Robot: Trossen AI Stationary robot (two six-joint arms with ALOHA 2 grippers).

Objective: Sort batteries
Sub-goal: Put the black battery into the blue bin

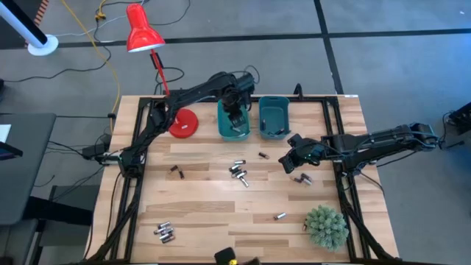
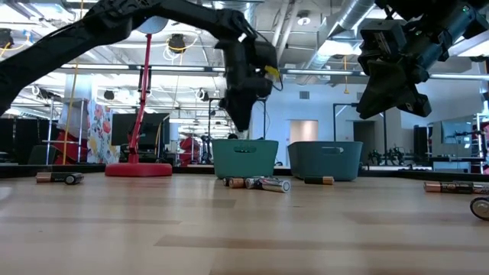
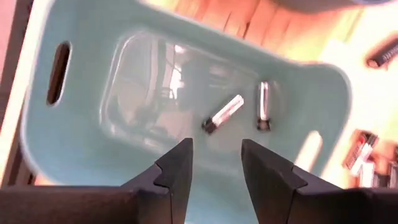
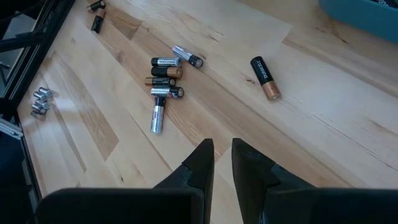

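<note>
My left pincer (image 3: 214,163) hangs empty, fingers apart, over the left teal bin (image 3: 74,124), where two batteries (image 3: 222,114) lie. My right pincer (image 4: 222,155), fingers narrowly apart, holds nothing above the worktop (image 1: 206,213). Most loose batteries (image 1: 238,172) remain unsorted there

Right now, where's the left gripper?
High view: left gripper hangs over the left teal bin at the table's far edge, jaws open, empty; two batteries lie inside.
</note>
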